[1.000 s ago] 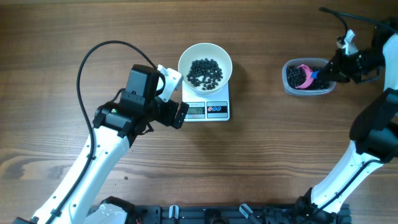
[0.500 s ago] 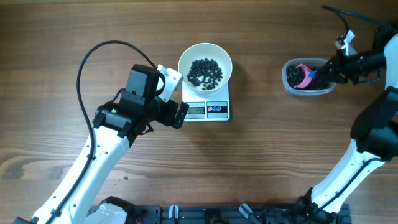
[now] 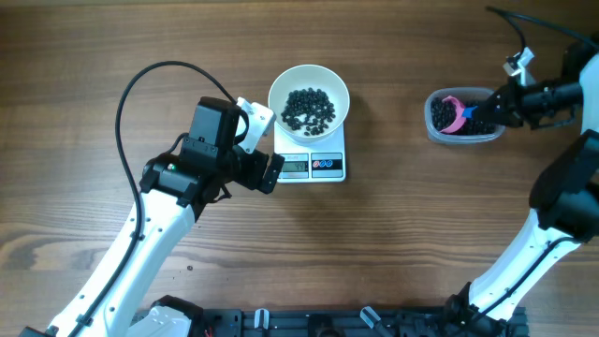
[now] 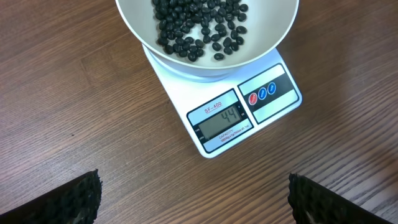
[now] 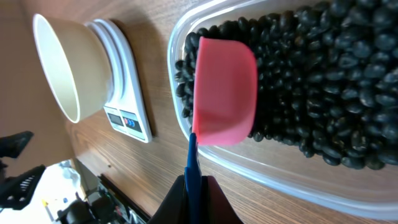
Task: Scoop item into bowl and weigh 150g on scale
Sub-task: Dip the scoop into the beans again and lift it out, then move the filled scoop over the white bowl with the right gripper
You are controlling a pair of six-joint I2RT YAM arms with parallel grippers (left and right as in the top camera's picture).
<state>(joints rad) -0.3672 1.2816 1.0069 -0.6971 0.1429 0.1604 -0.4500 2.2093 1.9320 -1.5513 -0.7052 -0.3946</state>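
Lying among beads — pink scoop in right gripper.

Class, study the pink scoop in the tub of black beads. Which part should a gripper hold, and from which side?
Grip the pink scoop by its thin blue handle, coming from the handle's free end outside the tub, as the right gripper does. The scoop's pink end is wide and sits among the beads; the handle juts over the rim.
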